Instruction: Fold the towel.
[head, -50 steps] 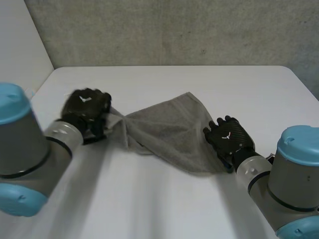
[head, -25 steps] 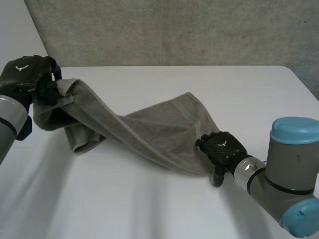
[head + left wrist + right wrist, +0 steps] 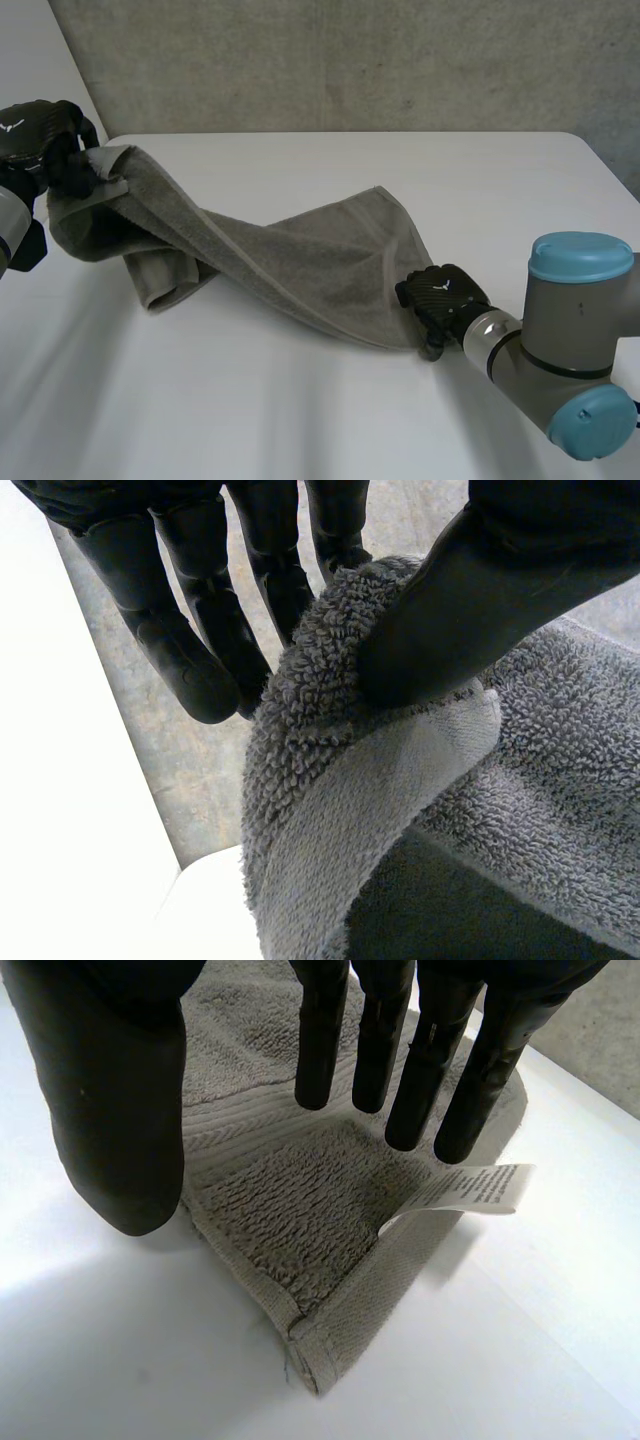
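1. Grips one end of the grey towel [image 3: 300, 255] with the left hand [image 3: 35, 135], lifted clear of the white table [image 3: 300, 420].
2. Pinches the folded terry edge between thumb and fingers, thumb pressed on top of the cloth.
3. Lets the towel run as a twisted band from that hand down to the right hand [image 3: 445, 290], a fold sagging onto the table just below the grip.
4. Holds the right hand released, fingers straight over the far corner lying flat under its fingertips; cannot tell whether touching.
5. Shows a white label [image 3: 470, 1190] sticking out beside those fingertips.
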{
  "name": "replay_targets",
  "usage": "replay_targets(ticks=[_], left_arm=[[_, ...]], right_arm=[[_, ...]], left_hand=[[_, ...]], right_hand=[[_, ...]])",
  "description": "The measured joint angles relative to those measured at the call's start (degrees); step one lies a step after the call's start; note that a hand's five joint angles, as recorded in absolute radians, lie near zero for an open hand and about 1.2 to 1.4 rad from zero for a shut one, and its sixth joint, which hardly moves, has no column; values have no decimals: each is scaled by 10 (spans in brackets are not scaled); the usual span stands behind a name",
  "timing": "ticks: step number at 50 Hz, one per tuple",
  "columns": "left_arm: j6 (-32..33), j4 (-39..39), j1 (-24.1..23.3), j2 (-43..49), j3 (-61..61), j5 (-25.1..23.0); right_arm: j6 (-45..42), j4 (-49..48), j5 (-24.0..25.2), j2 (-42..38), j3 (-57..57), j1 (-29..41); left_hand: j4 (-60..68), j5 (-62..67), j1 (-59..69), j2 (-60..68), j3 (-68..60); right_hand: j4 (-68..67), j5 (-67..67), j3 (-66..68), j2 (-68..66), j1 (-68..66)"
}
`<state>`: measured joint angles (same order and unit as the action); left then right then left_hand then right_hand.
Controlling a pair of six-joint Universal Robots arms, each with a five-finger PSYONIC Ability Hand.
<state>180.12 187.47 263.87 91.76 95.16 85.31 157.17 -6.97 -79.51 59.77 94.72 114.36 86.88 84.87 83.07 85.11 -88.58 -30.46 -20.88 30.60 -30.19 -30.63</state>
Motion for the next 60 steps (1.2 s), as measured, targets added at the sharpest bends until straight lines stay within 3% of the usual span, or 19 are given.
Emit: replay_targets(ticks=[9,14,33,39,41,44,47,55,60], left_arm=[[0,0,-1,0,0,0],[0,0,-1,0,-1,0],[-16,-24,-4,0,-32,0],[-41,-41,-4,-1,-47,0],[-48,-45,-4,-1,-51,0],[-56,-49,-4,-2,-56,0],[-61,-50,-3,-3,-60,0],[-66,-50,-1,-4,-72,0],[-80,-51,-1,-5,-85,0]], right_arm=[[11,5,0,-14,-13,15],[19,12,0,-13,-12,27],[96,17,3,-11,-36,73],[108,15,-4,-38,-68,91],[114,15,-9,-50,-78,93],[126,15,-24,-68,-97,95],[134,14,-40,-77,-110,93],[140,13,-62,-47,-124,85],[142,13,-61,30,-129,55]], left_hand=[[0,0,0,0,0],[0,0,0,0,0],[0,0,0,0,0],[0,0,0,0,0],[0,0,0,0,0],[0,0,0,0,0],[0,0,0,0,0],[0,0,0,0,0],[3,0,0,0,0]], right_hand=[[2,7,-2,2,4],[72,90,-73,66,70],[69,82,-69,62,66],[9,8,-11,9,15],[-86,-88,85,-90,-83],[-345,-348,343,-356,-345],[-451,-455,450,-454,-451],[-463,-460,464,-457,-452],[-463,-460,465,-457,-452]])
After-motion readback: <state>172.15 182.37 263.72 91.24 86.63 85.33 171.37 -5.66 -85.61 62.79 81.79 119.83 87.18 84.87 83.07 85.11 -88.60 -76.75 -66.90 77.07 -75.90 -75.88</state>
